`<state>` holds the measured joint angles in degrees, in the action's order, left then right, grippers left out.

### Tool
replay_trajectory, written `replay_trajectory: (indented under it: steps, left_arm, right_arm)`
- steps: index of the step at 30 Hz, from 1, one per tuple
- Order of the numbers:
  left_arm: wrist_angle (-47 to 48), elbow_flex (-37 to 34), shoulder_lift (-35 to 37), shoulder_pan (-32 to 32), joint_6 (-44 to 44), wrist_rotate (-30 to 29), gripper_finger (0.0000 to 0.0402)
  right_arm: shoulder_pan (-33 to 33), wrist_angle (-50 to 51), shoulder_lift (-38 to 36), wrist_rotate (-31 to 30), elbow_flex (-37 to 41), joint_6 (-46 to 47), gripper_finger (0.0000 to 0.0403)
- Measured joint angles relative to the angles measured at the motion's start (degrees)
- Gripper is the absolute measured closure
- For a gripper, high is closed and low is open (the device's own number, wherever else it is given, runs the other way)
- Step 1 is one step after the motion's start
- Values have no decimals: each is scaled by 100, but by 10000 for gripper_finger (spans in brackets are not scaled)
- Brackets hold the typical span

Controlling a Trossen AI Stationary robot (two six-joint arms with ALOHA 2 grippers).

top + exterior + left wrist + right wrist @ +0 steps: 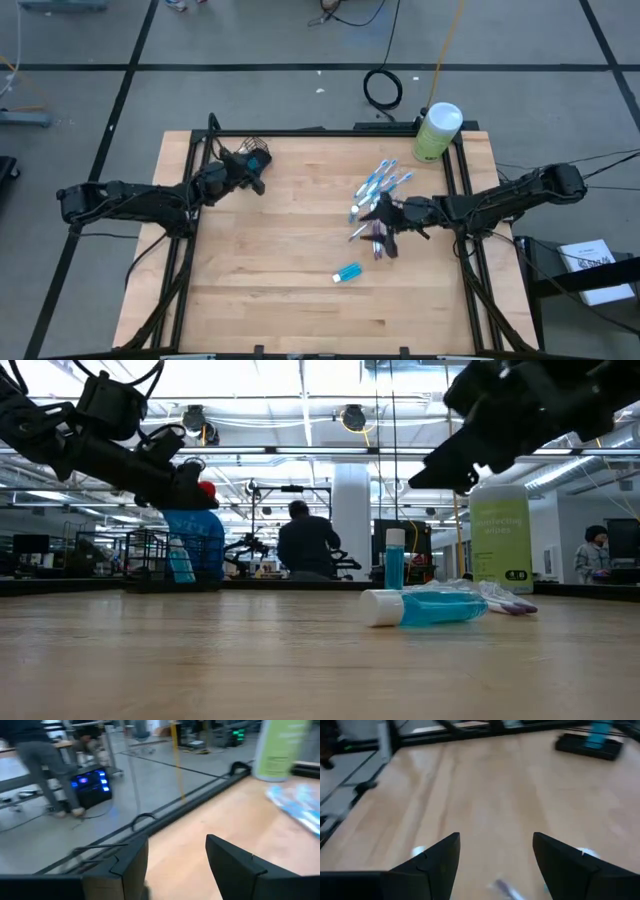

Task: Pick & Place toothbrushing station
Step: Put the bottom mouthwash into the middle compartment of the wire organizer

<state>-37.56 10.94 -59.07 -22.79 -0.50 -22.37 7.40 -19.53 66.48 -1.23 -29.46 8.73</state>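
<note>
A: Toothbrushes, slim, blue and white, lie fanned mid-table right, under the right gripper, fingers spread, empty.

B: Overhead shows the mesh holder far-left by the left gripper, parted, seemingly empty. The low view adds a blue tube.

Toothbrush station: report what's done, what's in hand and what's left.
Done: a blue bottle stands in the holder; the mesh holder at the table's far left corner shows no toothbrush in it. In hand: nothing gripped. The right hand hangs open over the toothbrushes, and the left hand waits open by the holder. Left: the whole pile, plus the blue tube lying alone nearer the front.
</note>
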Motion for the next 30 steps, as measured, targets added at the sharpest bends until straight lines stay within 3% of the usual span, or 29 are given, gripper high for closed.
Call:
replay_trajectory:
  steps: [7,16,30]
  left_arm:
    - [-1,0,0,390,-210,28,195]
    - [4,4,-20,765,-403,26,195]
    - [55,4,-17,1029,-476,-19,195]
  right_arm:
    - [744,-740,1001,-147,-102,-61,161]
    - [1202,-680,2664,93,-773,-332,161]
    - [1293,-487,3463,-162,-987,-494,162]
